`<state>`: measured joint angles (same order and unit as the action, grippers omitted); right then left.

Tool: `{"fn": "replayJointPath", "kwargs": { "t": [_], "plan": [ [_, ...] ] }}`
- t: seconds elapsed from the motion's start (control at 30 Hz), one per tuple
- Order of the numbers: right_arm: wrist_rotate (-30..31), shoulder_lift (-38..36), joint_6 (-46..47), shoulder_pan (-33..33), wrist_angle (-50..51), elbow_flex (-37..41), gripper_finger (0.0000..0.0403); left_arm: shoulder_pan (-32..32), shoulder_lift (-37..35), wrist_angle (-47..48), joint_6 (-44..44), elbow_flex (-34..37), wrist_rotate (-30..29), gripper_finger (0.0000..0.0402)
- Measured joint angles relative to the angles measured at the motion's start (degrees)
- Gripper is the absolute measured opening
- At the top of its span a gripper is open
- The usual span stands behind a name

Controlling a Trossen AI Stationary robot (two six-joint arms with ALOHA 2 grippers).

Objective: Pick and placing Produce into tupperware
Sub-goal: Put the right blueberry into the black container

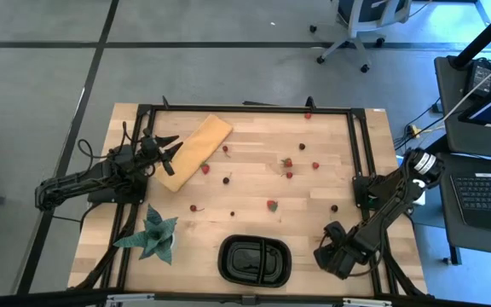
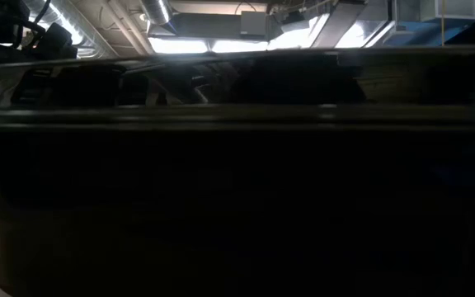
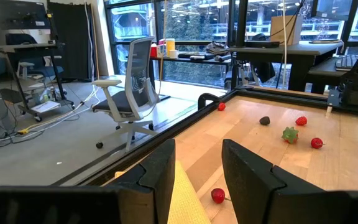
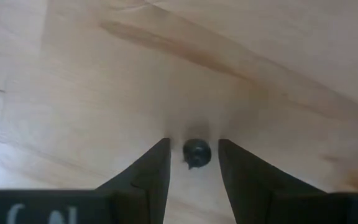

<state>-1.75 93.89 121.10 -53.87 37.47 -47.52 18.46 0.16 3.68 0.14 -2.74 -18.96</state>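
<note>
The produce lies scattered on the wooden table: small red strawberries [image 1: 287, 162] [image 1: 272, 205] and dark berries [image 1: 228, 179] [image 1: 334, 207]. The black tupperware [image 1: 255, 260] sits at the near edge, its compartments showing nothing inside. My right gripper [image 1: 329, 249] stands right of the tray, pointing down and open. Its fingers stand on either side of one dark berry [image 4: 197, 152], which rests on the table with a gap on each side. My left gripper [image 1: 170, 147] waits open and level at the table's left, over the folded yellow cloth.
A green spiky plant [image 1: 153, 234] stands near the left front corner. A black frame [image 1: 356, 136] runs around the table's edges. The left wrist view shows strawberries [image 3: 217, 195] [image 3: 301, 121] beyond the cloth. Office chairs and desks stand past the table.
</note>
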Motion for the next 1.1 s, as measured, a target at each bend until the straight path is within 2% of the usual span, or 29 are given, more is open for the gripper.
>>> {"fn": "replayJointPath", "kwargs": {
  "t": [0.17, 0.57, 0.8, 1.1],
  "plan": [
    [-0.07, -0.05, 0.07, 0.00, -0.71, 0.77, 0.0131, 0.02, -0.01, 0.00, 0.00, 0.02, 0.00, 0.0125],
    [-0.25, 0.07, -0.27, -0.02, -0.46, 0.91, 0.0060, 0.00, -0.02, 0.00, -0.02, 0.00, 0.00, 0.0125],
    [-0.15, 0.17, -0.44, -0.02, -0.19, 0.64, 0.0062, 0.00, 0.00, 0.00, -0.09, 0.02, 0.00, 0.0125],
    [0.23, 0.50, -3.71, 0.59, 5.31, -6.34, 0.0061, 0.00, -0.02, 0.00, -0.07, 0.02, 0.00, 0.0125]
  ]
}}
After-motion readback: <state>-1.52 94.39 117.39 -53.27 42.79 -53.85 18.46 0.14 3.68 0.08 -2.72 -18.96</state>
